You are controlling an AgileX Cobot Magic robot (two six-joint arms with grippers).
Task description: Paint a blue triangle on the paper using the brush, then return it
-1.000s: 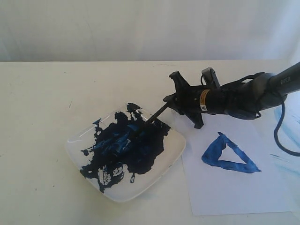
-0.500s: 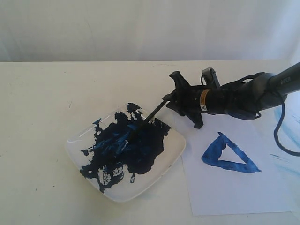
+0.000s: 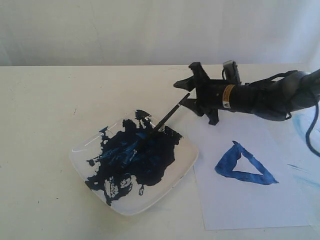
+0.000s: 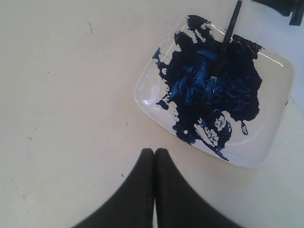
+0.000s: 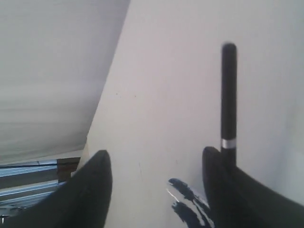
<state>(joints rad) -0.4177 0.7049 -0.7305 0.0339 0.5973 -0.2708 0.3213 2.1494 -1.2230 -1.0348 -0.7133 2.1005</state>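
Right tool (image 3: 181,94) is seen with its jaws spread wide, and nothing is clamped between them. The black end of the brush (image 3: 167,112) is placed in the gap between the jaws. In the right wrist view the handle is seen close beside one finger (image 5: 247,190), and whether it is touched there cannot be told. A thin silver band is seen on the handle in that view.

From the tool the brush is laid at a slant across the rim of a white square plate (image 3: 180,170), with its tip sunk in the dark-blue paint (image 3: 145,160) that is smeared over most of the plate. A small yellow label (image 3: 228,97) is carried on the wrist behind the jaws; its writing cannot be read.

Just beside the plate the paper (image 3: 240,205) is laid flat on the table (image 3: 50,100), below the right tool's arm. The blue triangle (image 3: 245,176) is painted on it in thick uneven strokes, well apart from the brush. Faint light-blue smears (image 3: 302,122) are seen at the right edge of the exterior view.

The left tool (image 4: 154,151) is shown with its jaws pressed together, empty, over bare table near the plate.
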